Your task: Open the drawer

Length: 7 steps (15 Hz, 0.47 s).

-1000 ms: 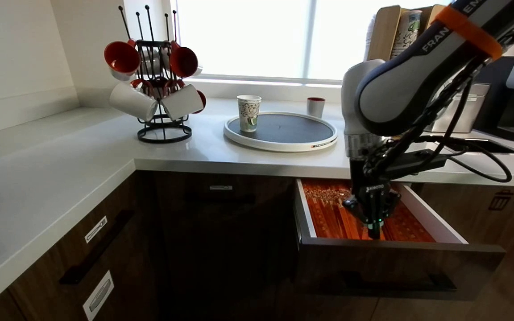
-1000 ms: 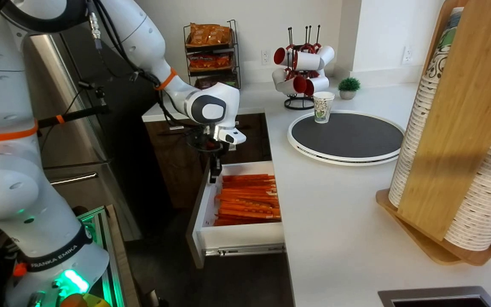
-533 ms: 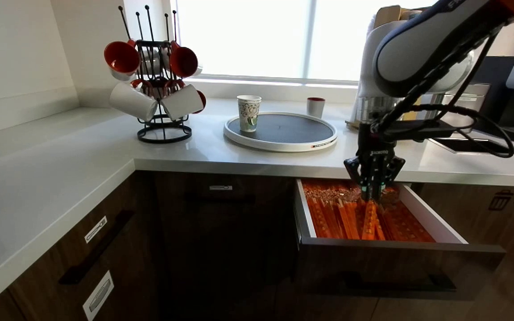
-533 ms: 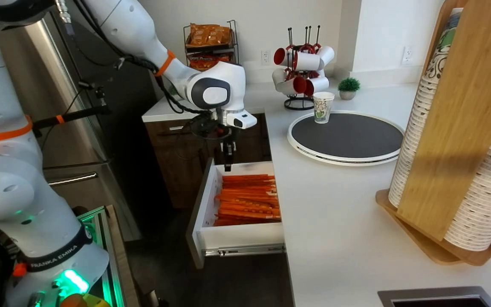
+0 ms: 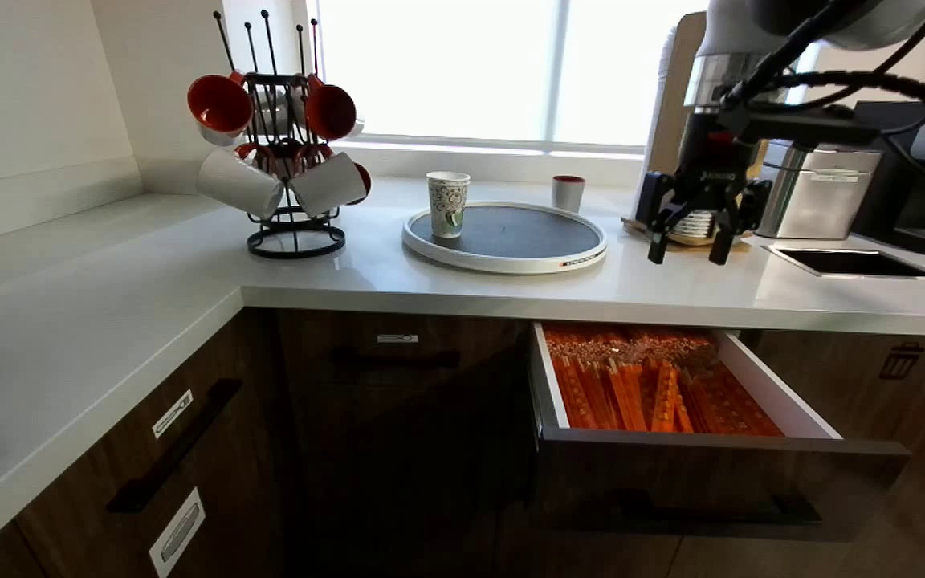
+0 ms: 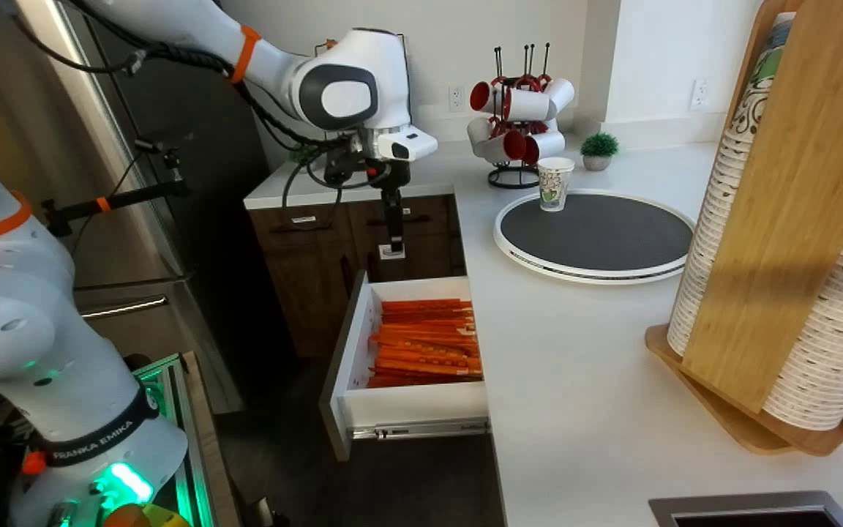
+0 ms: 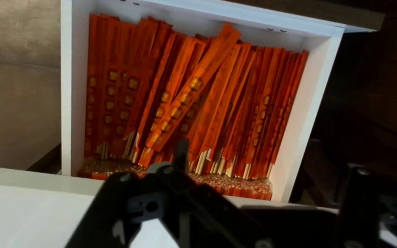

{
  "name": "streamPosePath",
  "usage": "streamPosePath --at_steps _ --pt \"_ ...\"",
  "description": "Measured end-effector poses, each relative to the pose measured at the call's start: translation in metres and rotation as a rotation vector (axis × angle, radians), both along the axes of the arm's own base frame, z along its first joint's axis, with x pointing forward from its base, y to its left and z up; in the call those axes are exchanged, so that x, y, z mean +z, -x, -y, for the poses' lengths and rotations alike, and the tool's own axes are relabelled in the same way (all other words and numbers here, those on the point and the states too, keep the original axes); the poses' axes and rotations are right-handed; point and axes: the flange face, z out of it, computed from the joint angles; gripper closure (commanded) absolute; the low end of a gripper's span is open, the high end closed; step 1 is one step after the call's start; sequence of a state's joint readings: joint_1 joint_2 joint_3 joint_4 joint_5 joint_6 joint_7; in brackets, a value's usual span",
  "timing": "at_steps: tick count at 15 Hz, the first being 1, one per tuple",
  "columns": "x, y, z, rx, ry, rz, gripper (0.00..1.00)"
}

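- I have the wood-fronted drawer (image 5: 719,478) standing pulled out from under the white bench (image 5: 334,275), seen in both exterior views; its dark bar handle (image 5: 719,518) runs across the front; a metal runner (image 6: 421,430) shows along one side wall in an exterior view; whether it is at full travel I cannot tell.
- My claw (image 5: 688,250) hangs pointing down, above the wood-fronted drawer and apart from it; its two fingers (image 5: 657,247) stand spread, a clear gap between the tips.
- Wrist view, partly blurred by my own claw: orange-red paper-sleeved chopsticks (image 7: 226,82) lie packed side by side in the drawer; pale wooden ends show toward the bench; one gold-marked sleeve (image 7: 191,84) lies slantwise over its neighbours; a speckled band (image 7: 109,166) crosses the back, too unclear for me to name.
- On the bench: a black wire mug rack (image 5: 296,253) hung with red-lined white mugs (image 5: 239,183); a dark-topped turntable (image 5: 527,229) carrying one upright printed paper cup (image 5: 448,207) near its rim; a red-lined white cup (image 5: 568,195) behind it; a small potted plant (image 6: 598,154) near the rack.
- Also there: a wooden cup holder (image 6: 787,241) with stacked paper cups (image 6: 824,366); a steel-framed opening (image 6: 743,503) near it.
- Below the bench, dark labelled drawers (image 5: 213,361) sit closed.
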<state>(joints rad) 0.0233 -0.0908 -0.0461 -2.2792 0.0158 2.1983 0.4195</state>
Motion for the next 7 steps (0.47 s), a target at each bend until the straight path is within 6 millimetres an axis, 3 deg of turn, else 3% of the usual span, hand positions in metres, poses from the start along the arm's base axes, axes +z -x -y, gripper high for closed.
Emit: streamPosePath --at_steps 4,7 --pt "0.062 0.025 -0.003 -0.044 0.010 0.031 0.00" --pt "0.083 0.037 -0.003 -0.059 0.010 0.047 0.00"
